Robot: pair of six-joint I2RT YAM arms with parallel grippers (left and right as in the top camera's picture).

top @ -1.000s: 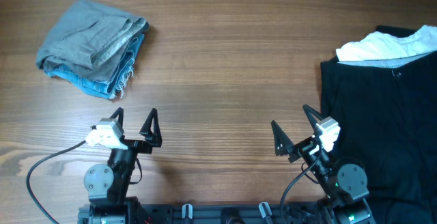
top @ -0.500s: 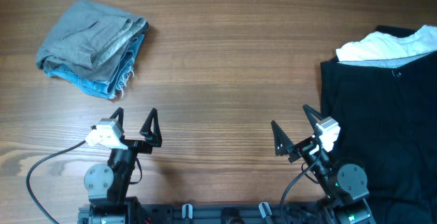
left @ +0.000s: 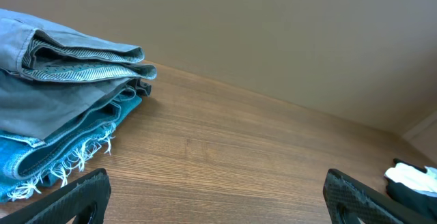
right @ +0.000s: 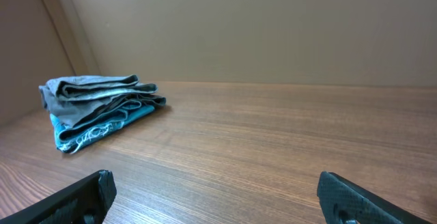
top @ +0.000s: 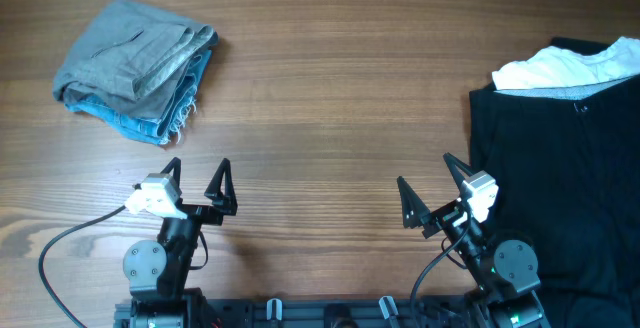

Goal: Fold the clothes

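As the left arm point(top: 165, 230) and the right arm point(top: 468, 223) hover above the near edge of the counter point(top: 330, 88), both sets of jaws stand wide apart and hold nothing, and the folding appears to be between garments. A grey piece point(top: 125, 53) lies doubled on top of a frayed blue-denim piece point(top: 150, 120) at the far left. The stack looks finished, its pale fringe trailing onto the wood. The work left seems to be at the right edge, where a large black garment point(top: 560, 188) is spread flat just beside the right arm and runs out of the overhead view. Rumpled white cloth point(top: 570, 66) lies across its far end; whether that is a separate piece or turned-out lining cannot be told. The likely next step is to draw the black garment toward the middle. Doing it well probably means the right arm pinching one edge low against the wood, not a bunched handful, and dragging slowly so the white cloth does not slip off the counter. The black fabric looks smooth, limp and nearly featureless, its seams hard to pick out.
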